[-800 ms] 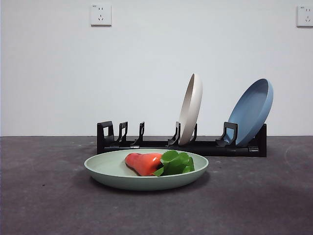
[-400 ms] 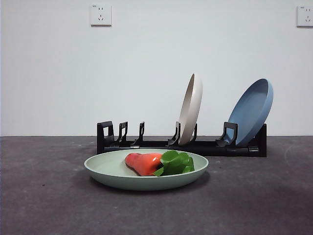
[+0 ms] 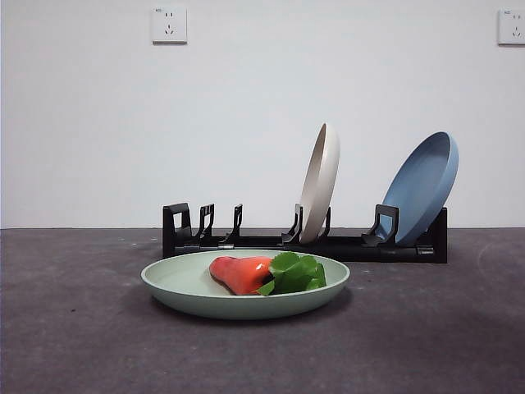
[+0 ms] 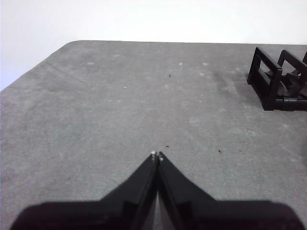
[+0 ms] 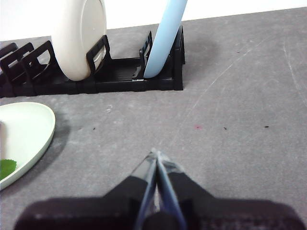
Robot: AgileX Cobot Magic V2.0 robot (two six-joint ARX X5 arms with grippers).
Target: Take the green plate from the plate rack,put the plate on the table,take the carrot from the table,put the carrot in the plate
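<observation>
The green plate (image 3: 244,285) lies flat on the dark grey table (image 3: 74,328) in front of the plate rack (image 3: 303,244). Inside the plate lies the carrot (image 3: 242,273), orange-red with green leaves pointing right. The right wrist view shows the plate's edge (image 5: 29,134) and a bit of leaf (image 5: 6,168). My right gripper (image 5: 157,154) is shut and empty, hovering over bare table to the right of the plate. My left gripper (image 4: 156,155) is shut and empty over bare table, with the rack's left end (image 4: 278,84) off to the side. Neither arm shows in the front view.
A beige plate (image 3: 320,182) stands upright in the rack's middle slot and a blue plate (image 3: 422,185) leans in the right slot. Both show in the right wrist view, beige plate (image 5: 79,36) and blue plate (image 5: 165,36). Two wall sockets (image 3: 169,25) hang on the white wall behind.
</observation>
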